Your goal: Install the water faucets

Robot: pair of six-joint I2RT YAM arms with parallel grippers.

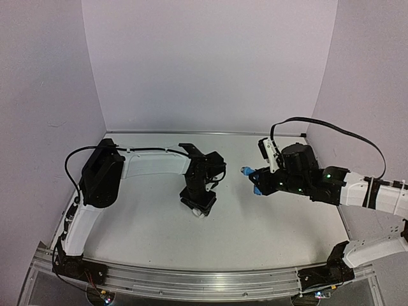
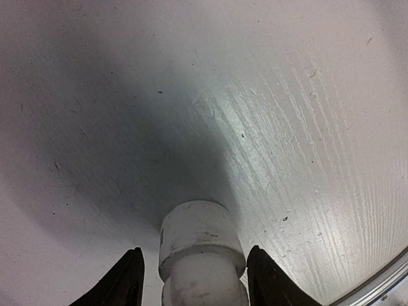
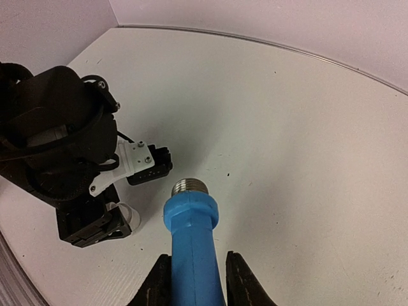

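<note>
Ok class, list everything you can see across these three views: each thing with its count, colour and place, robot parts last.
blue tap: one, bright blue with a silvery threaded end, gripped by the right gripper
white pipe fitting: one, white, held between the left gripper's fingers
table: one, white, under both arms
walls: three, pale, at the table's left, back and right
metal rail: one, silvery, along the near edge
left gripper: one, black, shut on the fitting
right gripper: one, black, shut on the tap
</note>
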